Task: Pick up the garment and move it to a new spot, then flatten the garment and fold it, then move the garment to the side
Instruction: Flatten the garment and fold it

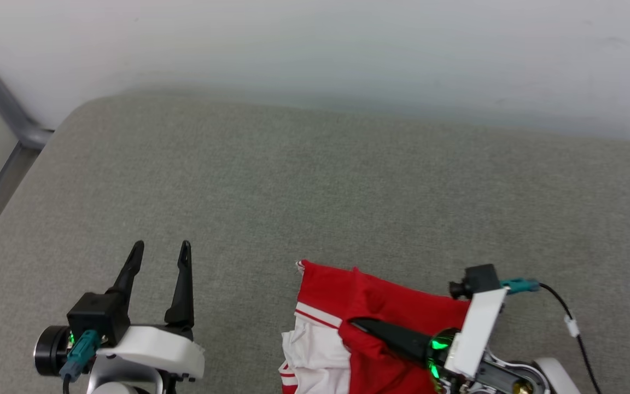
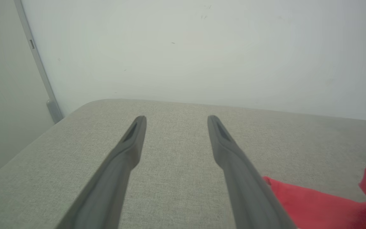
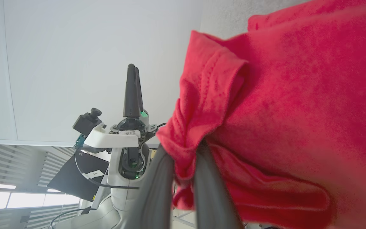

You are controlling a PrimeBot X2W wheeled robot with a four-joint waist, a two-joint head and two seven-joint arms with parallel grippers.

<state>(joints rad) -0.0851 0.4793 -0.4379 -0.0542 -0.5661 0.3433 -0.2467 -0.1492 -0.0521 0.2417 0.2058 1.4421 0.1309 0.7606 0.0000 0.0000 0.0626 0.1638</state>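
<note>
Two-fingered right hand [image 1: 360, 326] pinches a bunched fold of the thin red jersey with white striped sleeves [image 1: 386, 301] at the front of the grey padded surface [image 1: 315, 180]. This limp, light cloth is probably best gripped at the shoulders. Left hand [image 1: 162, 246] gapes wide, empty.

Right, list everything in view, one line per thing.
shirt: one, red with a white sleeve and red-white striped trim, bunched at the near right of the cushion
cushion: one, grey fabric, spans the head view beneath the shirt
wall: one, white, behind the cushion
rail: one, grey metal, far left, beside the cushion's corner
left tool: one, black fingers on a white wrist, open, over bare cushion at the near left, apart from the shirt
right tool: one, black fingers, shut on a fold of the shirt at the near right
</note>
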